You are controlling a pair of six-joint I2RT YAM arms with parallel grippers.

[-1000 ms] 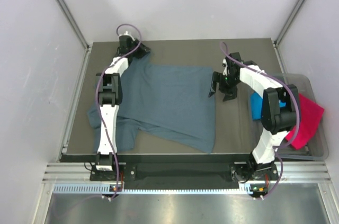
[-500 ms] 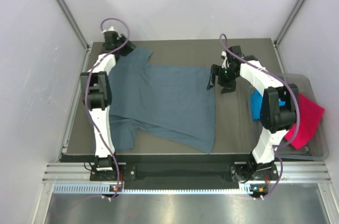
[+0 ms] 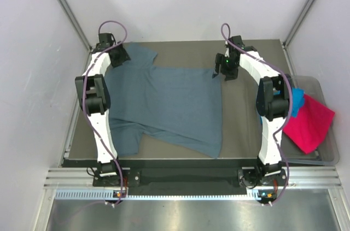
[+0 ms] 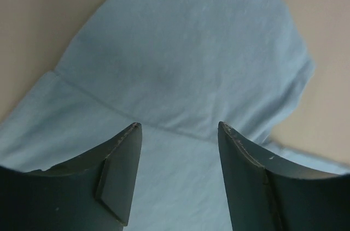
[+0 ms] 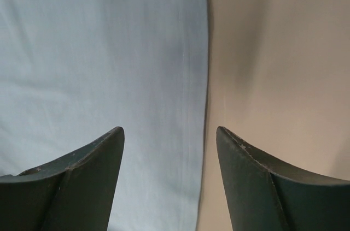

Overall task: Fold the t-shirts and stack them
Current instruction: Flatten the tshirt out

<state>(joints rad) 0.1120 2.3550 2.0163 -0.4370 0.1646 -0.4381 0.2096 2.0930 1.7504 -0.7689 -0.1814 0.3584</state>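
The dusty slate-blue t-shirt lies spread flat on the table. My left gripper is open and empty over its far left sleeve; the left wrist view shows the sleeve and its seam between my open jaws. My right gripper is open and empty over the shirt's far right corner; the right wrist view shows the cloth edge running between my jaws. The magenta-pink t-shirt and the turquoise t-shirt lie at the right, partly behind my right arm.
A clear plastic tub at the table's right edge holds the pink and turquoise shirts. Bare brown table lies between the blue shirt and the tub. White walls and metal frame posts enclose the table.
Both grippers have moved: the left one leftward to the far sleeve, the right one up to the shirt's far right corner. The shirt has not moved.
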